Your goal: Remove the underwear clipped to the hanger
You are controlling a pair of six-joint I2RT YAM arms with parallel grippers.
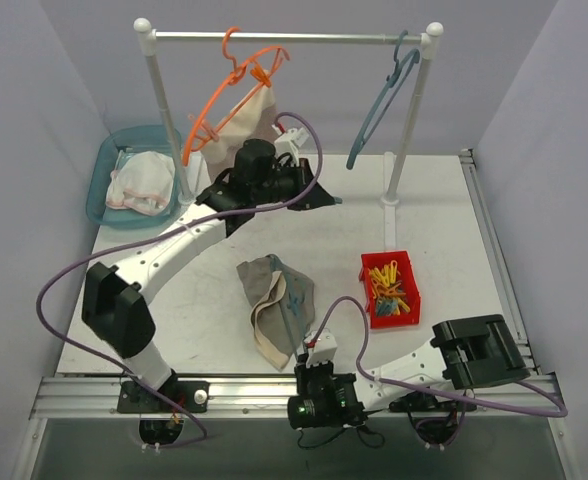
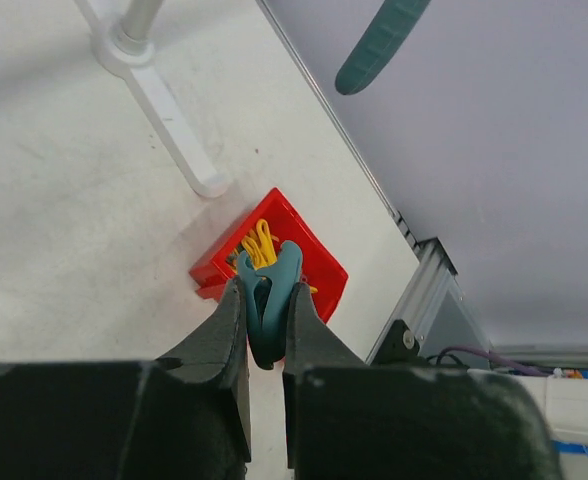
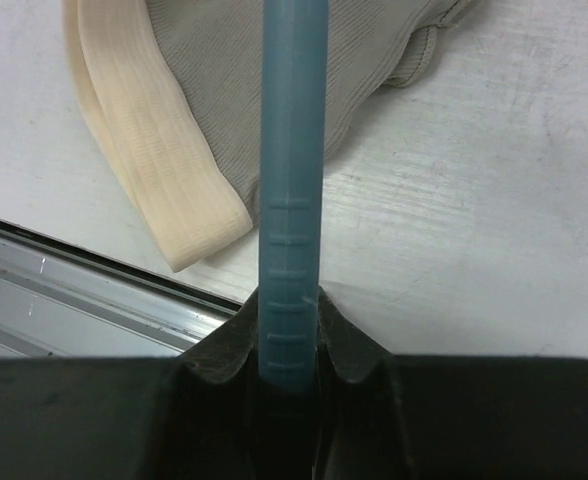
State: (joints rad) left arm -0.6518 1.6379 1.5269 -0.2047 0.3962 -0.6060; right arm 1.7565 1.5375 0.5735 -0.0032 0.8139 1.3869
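Nearest to me, at the table's (image 1: 444, 230) near edge, my right gripper (image 3: 292, 303) is clamped shut on a blue bar (image 3: 294, 150), probably a hanger arm, though I can't see enough of it to be sure. The bar runs out over the taupe briefs (image 1: 264, 290), which lie loose mid-table, already unclipped. The worry here is that if I pull the bar toward me, the cloth may ride along and slide off the near edge.

Further out, my left gripper (image 2: 266, 296) is pinching a teal clip (image 2: 274, 265) by its end only. The red bin (image 1: 365, 290) of clips sits toward the right edge, well apart from that hand. With such a thin grip, the clip could twist out on the way over, or I let go early and it bounces past the bin.

At the far edge, the orange hanger (image 1: 199, 120) hangs on the rack (image 1: 274, 38) with pinkish-beige briefs (image 1: 246, 120) clipped to it. If I tug the cloth instead of the clip, the hanger could swing or hop off the rail.

White briefs (image 1: 142, 185) are in the basket (image 1: 99, 190) at the far left corner.
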